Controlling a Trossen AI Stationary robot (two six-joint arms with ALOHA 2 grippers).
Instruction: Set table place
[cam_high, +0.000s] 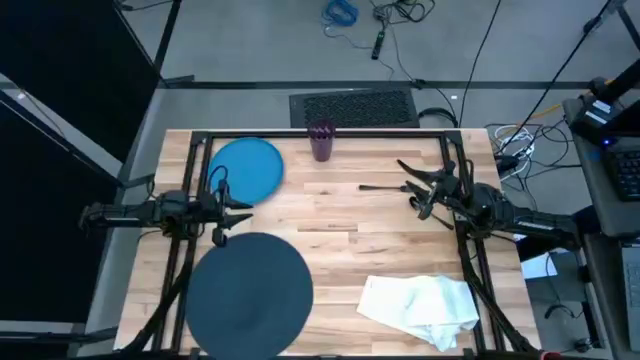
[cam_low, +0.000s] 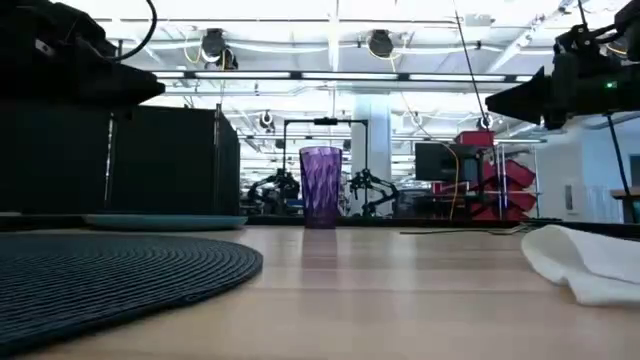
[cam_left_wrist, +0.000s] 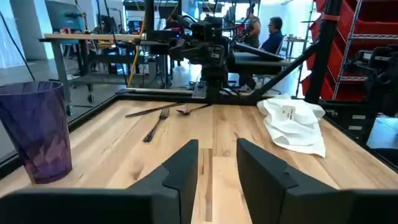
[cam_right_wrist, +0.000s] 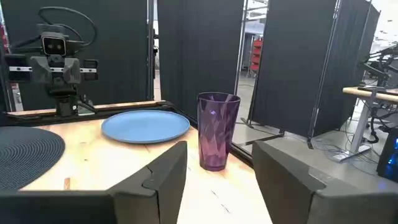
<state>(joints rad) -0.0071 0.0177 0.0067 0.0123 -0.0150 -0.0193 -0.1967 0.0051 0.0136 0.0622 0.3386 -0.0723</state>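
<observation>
While I am looking down on the table (cam_high: 330, 215), the grey charger (cam_high: 248, 292) is hanging over its near edge, and the blue plate (cam_high: 247, 168) and purple cup (cam_high: 321, 141) are sitting near the far edge. The napkin (cam_high: 420, 306) is lying near-right. Between them bare wood is staying free. The left gripper (cam_high: 243, 207) and right gripper (cam_high: 408, 184) are both hovering open, holding nothing.
</observation>
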